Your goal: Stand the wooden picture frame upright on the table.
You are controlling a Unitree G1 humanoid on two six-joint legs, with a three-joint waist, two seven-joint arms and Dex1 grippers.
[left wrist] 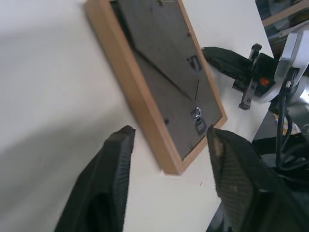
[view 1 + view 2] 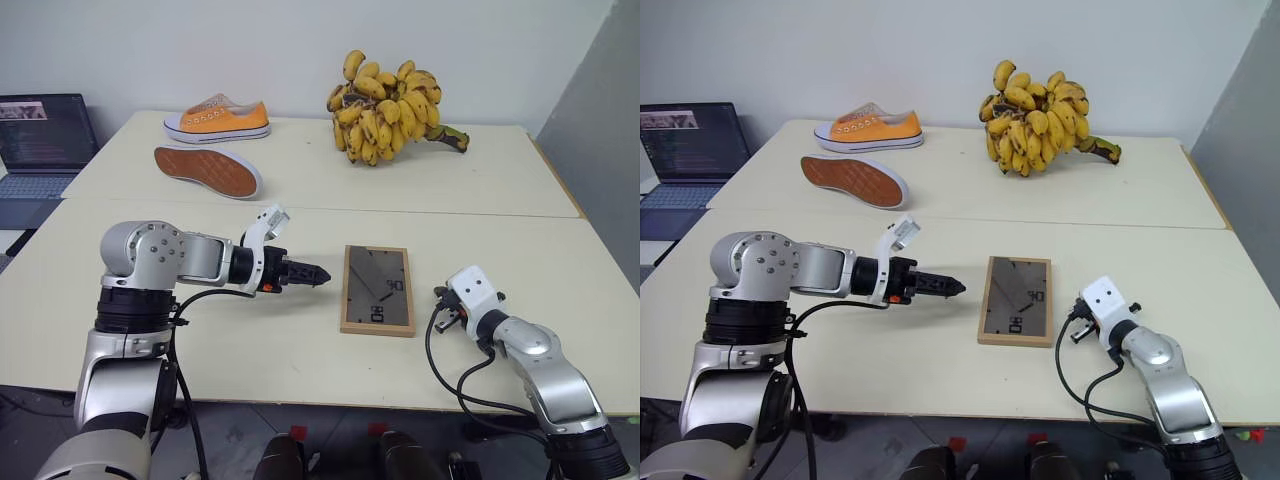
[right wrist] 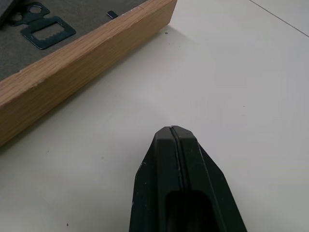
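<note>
The wooden picture frame (image 2: 377,290) lies flat on the table (image 2: 250,350), its dark grey back panel facing up. My left gripper (image 2: 318,274) hovers just left of the frame and points at it. In the left wrist view its two fingers (image 1: 116,164) stand apart, open and empty, with the frame's near corner (image 1: 159,145) ahead of them. On the frame's right, my right gripper (image 2: 440,297) sits low over the table; the right wrist view shows it (image 3: 172,130) shut and holding nothing, a short way from the frame's wooden edge (image 3: 82,53).
A bunch of bananas (image 2: 395,110) sits at the back of the far table. An orange shoe (image 2: 220,118) and a second shoe lying sole-out (image 2: 207,170) are at the back left. A laptop (image 2: 40,150) stands beyond the left edge.
</note>
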